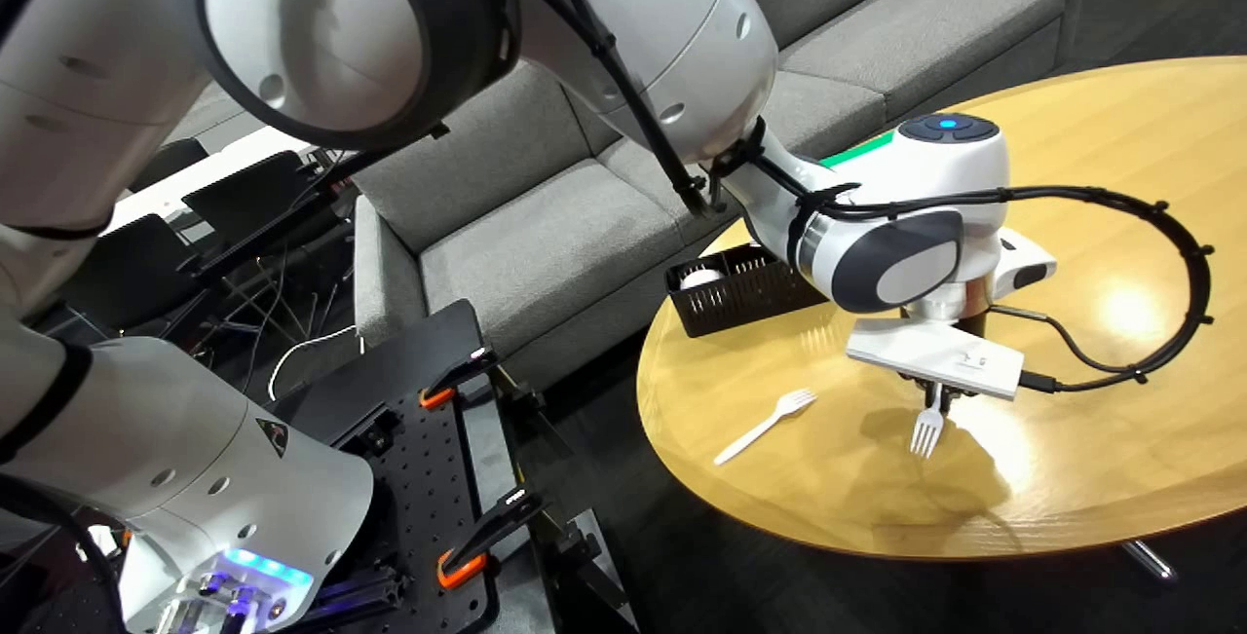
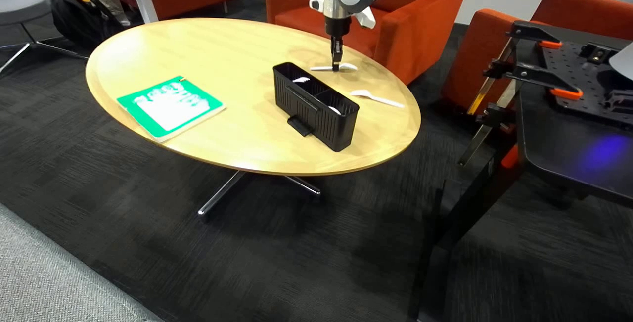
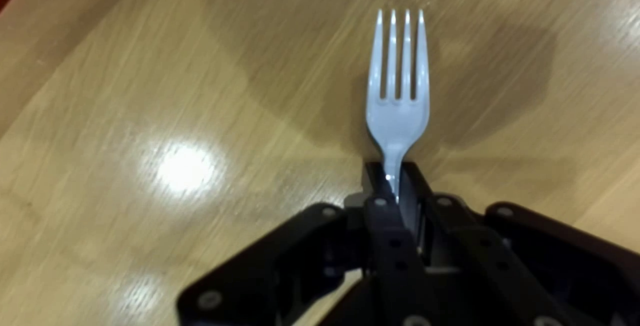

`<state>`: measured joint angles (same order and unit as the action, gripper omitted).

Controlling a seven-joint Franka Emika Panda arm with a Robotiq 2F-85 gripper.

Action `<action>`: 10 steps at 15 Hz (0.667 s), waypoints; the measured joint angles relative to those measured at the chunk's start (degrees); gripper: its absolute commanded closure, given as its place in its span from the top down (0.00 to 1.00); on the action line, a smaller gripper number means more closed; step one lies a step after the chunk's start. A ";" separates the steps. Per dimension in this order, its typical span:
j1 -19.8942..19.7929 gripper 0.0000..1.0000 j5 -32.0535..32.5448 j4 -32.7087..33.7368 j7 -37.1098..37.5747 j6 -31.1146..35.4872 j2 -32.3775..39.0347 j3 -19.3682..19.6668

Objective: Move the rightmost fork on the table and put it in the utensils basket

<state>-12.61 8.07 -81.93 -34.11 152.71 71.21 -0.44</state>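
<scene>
The white plastic fork (image 3: 398, 118) points its tines away from my gripper in the wrist view; it also shows in both exterior views (image 1: 926, 433) (image 2: 349, 66). My gripper (image 3: 391, 178) is shut on its neck, with a dark finger on each side; it also shows in an exterior view (image 2: 336, 68). The fork is level, at or just above the table top; I cannot tell whether it touches. Its handle's end is hidden in the wrist view. The black utensils basket (image 2: 312, 108) stands upright on the light-wood table (image 2: 232, 129), apart from the gripper, with white items inside.
Another white plastic utensil (image 1: 767, 426) lies on the table between the gripper and the table's edge. A green-and-white packet (image 2: 170, 107) lies flat beyond the basket. A grey sofa (image 1: 555, 225) and a red armchair (image 2: 420, 30) stand close to the table.
</scene>
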 measured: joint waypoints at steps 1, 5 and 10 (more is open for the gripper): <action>-0.22 0.03 -0.02 -0.57 0.00 -1.97 -1.11 -0.43; -0.34 0.03 -0.12 -5.85 1.79 -11.59 -9.62 -0.63; 0.53 0.03 -0.26 -10.76 4.27 -31.53 -21.72 -0.65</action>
<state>-12.08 7.81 -92.69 -29.84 121.18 49.49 -1.09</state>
